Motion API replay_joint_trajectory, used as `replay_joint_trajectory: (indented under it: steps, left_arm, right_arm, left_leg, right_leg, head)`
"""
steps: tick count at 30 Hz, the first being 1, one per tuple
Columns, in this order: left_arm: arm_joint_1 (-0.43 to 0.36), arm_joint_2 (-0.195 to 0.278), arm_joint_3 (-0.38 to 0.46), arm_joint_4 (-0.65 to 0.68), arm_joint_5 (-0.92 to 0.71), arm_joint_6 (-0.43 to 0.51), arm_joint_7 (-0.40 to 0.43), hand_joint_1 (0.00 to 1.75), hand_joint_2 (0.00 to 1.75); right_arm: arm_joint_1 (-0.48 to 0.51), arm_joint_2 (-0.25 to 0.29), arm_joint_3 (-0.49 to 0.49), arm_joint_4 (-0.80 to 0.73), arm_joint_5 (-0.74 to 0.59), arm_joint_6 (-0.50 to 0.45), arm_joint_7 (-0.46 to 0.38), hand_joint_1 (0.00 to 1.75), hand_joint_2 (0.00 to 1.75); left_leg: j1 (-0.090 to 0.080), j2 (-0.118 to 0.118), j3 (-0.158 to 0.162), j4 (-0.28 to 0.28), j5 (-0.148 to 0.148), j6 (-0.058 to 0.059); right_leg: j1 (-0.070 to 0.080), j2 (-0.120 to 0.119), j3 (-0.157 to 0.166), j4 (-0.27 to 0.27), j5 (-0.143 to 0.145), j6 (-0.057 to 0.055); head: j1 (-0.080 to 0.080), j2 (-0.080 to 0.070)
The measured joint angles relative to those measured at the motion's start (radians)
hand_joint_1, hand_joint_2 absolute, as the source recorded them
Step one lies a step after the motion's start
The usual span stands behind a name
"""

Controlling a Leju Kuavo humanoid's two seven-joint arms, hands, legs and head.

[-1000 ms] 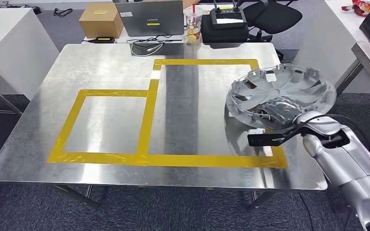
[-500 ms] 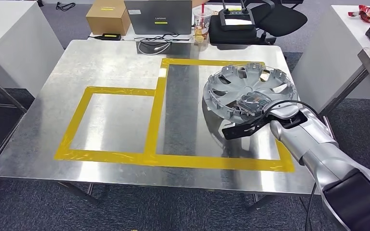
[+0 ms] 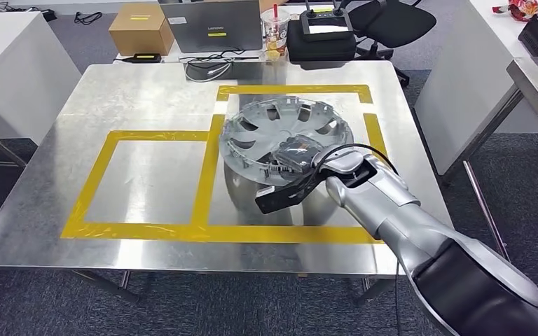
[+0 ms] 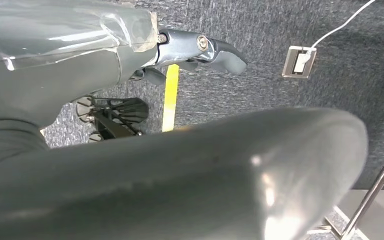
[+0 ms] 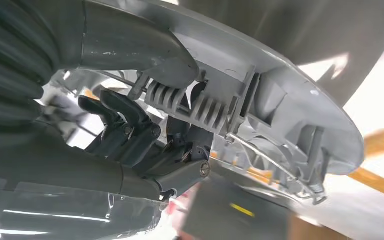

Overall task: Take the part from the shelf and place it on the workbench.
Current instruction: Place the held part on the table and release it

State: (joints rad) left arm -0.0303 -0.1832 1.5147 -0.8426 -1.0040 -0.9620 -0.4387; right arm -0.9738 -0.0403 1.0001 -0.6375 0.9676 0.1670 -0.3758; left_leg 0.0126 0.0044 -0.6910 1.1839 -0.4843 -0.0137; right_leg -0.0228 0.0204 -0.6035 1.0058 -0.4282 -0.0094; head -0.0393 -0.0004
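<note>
We are gripping the hubcap (image 3: 287, 133) by its near rim with our right hand (image 3: 295, 158), keeping it tilted above the big yellow tape box (image 3: 375, 133) on the surface (image 3: 147, 91), so we can lay it down inside.

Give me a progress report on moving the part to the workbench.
Done: the hubcap is off the shelf, gripped at its near rim by the right hand. In hand: it hangs tilted over the larger yellow tape square on the workbench. Left: lower it flat and let go. The left hand hangs over the floor, holding nothing.
</note>
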Motion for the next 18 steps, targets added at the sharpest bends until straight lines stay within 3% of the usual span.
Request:
replay_joint_trajectory:
  steps: [2, 3, 7, 9, 11, 12, 13, 14, 16, 18]
  left_arm:
    - [0.0, 0.0, 0.0, -0.005, -0.004, 0.001, -0.003, 0.0, 0.0]
    - [0.0, 0.001, 0.0, -0.005, -0.008, 0.004, -0.007, 0.0, 0.0]
    - [0.0, 0.009, -0.001, 0.005, -0.026, 0.028, -0.036, 0.0, 0.0]
    - [-0.001, 0.015, -0.005, 0.022, -0.033, 0.041, -0.05, 0.0, 0.0]
    - [-0.001, 0.022, -0.008, 0.042, -0.039, 0.049, -0.058, 0.0, 0.0]
    - [-0.001, 0.025, -0.009, 0.051, -0.041, 0.051, -0.06, 0.0, 0.0]
    - [-0.001, 0.028, -0.01, 0.059, -0.041, 0.051, -0.062, 0.0, 0.0]
    - [-0.001, 0.03, -0.01, 0.065, -0.042, 0.051, -0.063, 0.0, 0.0]
    - [-0.001, 0.033, -0.01, 0.075, -0.042, 0.051, -0.065, 0.0, 0.0]
    - [-0.001, 0.036, -0.01, 0.082, -0.042, 0.051, -0.068, 0.0, 0.0]
  right_arm:
    - [0.0, 0.013, -0.002, -0.013, -0.007, -0.004, -0.004, 1.75, 1.75]
    - [0.001, 0.018, -0.004, -0.018, -0.013, -0.007, -0.007, 1.75, 1.75]
    - [0.011, 0.042, -0.014, -0.042, -0.035, -0.013, -0.017, 1.75, 1.75]
    - [0.015, 0.051, -0.022, -0.058, -0.043, -0.014, -0.016, 1.75, 1.75]
    - [0.022, 0.059, -0.027, -0.07, -0.048, -0.013, -0.009, 1.75, 1.75]
    - [0.028, 0.063, -0.028, -0.075, -0.05, -0.012, -0.005, 1.75, 1.75]
    - [0.033, 0.066, -0.03, -0.08, -0.051, -0.012, -0.002, 1.75, 1.75]
    - [0.036, 0.069, -0.032, -0.085, -0.052, -0.011, -0.001, 1.75, 1.75]
    - [0.036, 0.073, -0.037, -0.093, -0.052, -0.011, 0.004, 1.75, 1.75]
    - [0.033, 0.079, -0.043, -0.098, -0.05, -0.007, 0.017, 1.75, 1.75]
  left_leg:
    - [-0.003, -0.002, 0.066, -0.136, 0.052, 0.01]
    - [-0.006, -0.002, 0.083, -0.171, 0.061, 0.014]
    - [-0.008, 0.0, 0.092, -0.196, 0.07, 0.033]
    - [-0.005, 0.002, 0.098, -0.208, 0.078, 0.045]
    - [-0.008, 0.001, 0.097, -0.208, 0.079, 0.049]
    - [-0.01, 0.0, 0.096, -0.208, 0.079, 0.049]
    - [-0.011, 0.0, 0.096, -0.207, 0.078, 0.05]
    - [-0.011, -0.002, 0.096, -0.205, 0.078, 0.049]
    - [-0.012, -0.005, 0.095, -0.2, 0.075, 0.046]
    - [-0.017, -0.006, 0.091, -0.191, 0.07, 0.039]
  right_leg:
    - [0.003, -0.001, 0.0, -0.001, 0.0, 0.002]
    - [0.004, -0.001, -0.001, -0.001, 0.0, 0.004]
    - [0.007, -0.004, -0.009, 0.001, -0.004, 0.02]
    - [0.009, -0.007, -0.045, 0.074, -0.042, 0.015]
    - [0.008, -0.009, -0.111, 0.217, -0.099, 0.007]
    - [0.008, -0.009, -0.137, 0.273, -0.117, 0.007]
    - [0.008, -0.009, -0.146, 0.293, -0.12, 0.011]
    - [0.008, -0.009, -0.133, 0.268, -0.107, 0.017]
    - [0.009, -0.011, -0.062, 0.13, -0.055, 0.027]
    - [0.012, -0.014, -0.003, 0.017, -0.019, 0.023]
  head:
    - [0.0, 0.0]
    - [0.0, 0.0]
    - [0.002, 0.0]
    - [0.003, 0.0]
    - [0.004, 0.0]
    - [0.004, 0.0]
    - [0.004, 0.0]
    - [0.004, 0.0]
    - [0.004, 0.0]
    - [0.003, 0.0]
